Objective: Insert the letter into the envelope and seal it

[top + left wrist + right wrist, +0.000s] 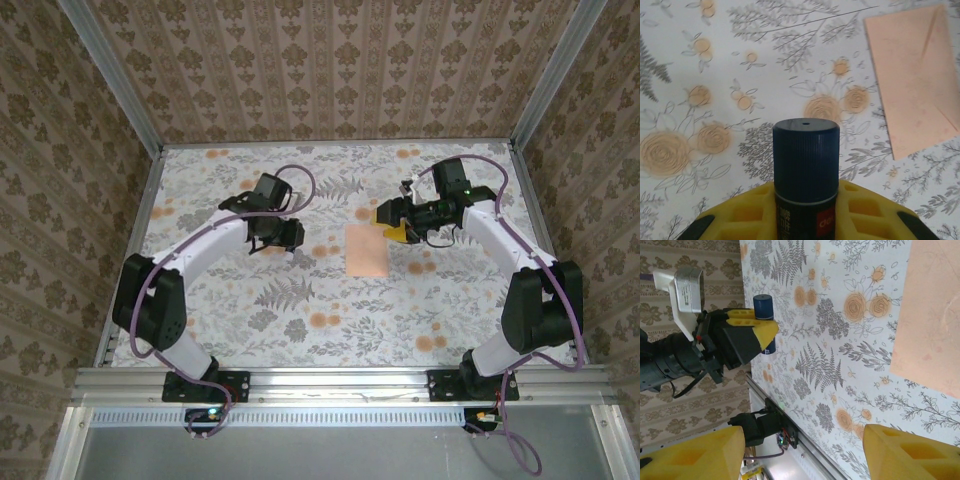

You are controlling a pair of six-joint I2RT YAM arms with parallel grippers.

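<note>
Glue stick (pixel 806 160) with a dark blue cap is clamped between the yellow fingers of your left gripper (pixel 760 325), cap end pointing out over the floral table cover (pixel 250 320). Your right gripper (pixel 802 445) hangs with its jaws wide apart. The envelope (pixel 365 250) lies flat at mid-table between the two grippers, well apart from the left one and just beside the right one.

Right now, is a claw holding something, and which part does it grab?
The left claw grips a glue stick by its body, below the blue cap.
</note>
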